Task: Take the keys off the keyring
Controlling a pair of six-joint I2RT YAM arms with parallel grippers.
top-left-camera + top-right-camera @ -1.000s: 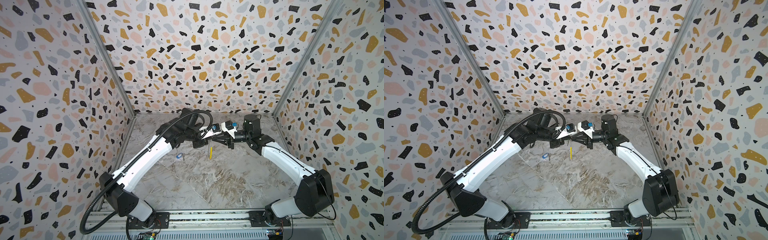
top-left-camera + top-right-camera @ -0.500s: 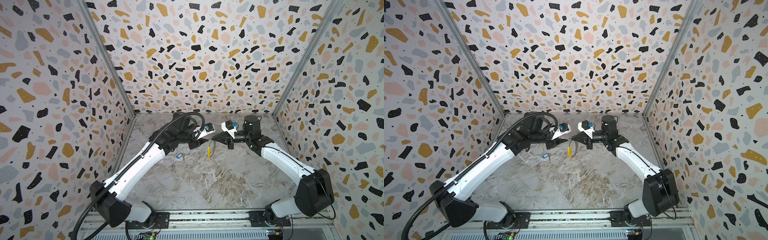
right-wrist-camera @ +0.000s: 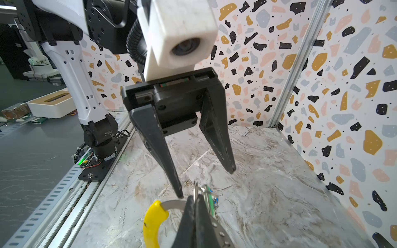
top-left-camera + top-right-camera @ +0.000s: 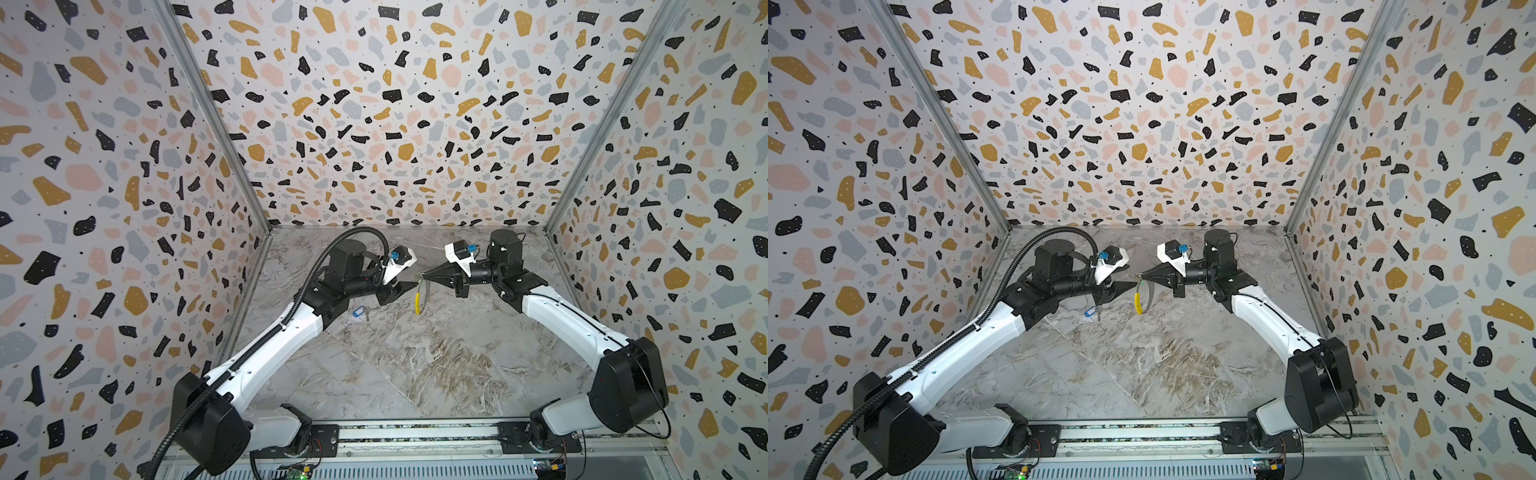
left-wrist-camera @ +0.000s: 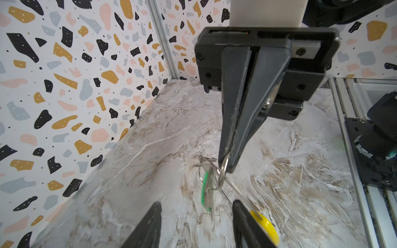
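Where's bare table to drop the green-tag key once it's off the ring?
Biggest bare patch: front middle of the table, between the left arm, the right arm and the front rail. Crowded: centre back, where the shut right fingers hold the keyring, the open left fingers face it, and the blue-tag key lies beside the left arm.

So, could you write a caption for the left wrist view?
Shut right gripper holds up the keyring, green-tagged key hanging, facing the open left gripper.
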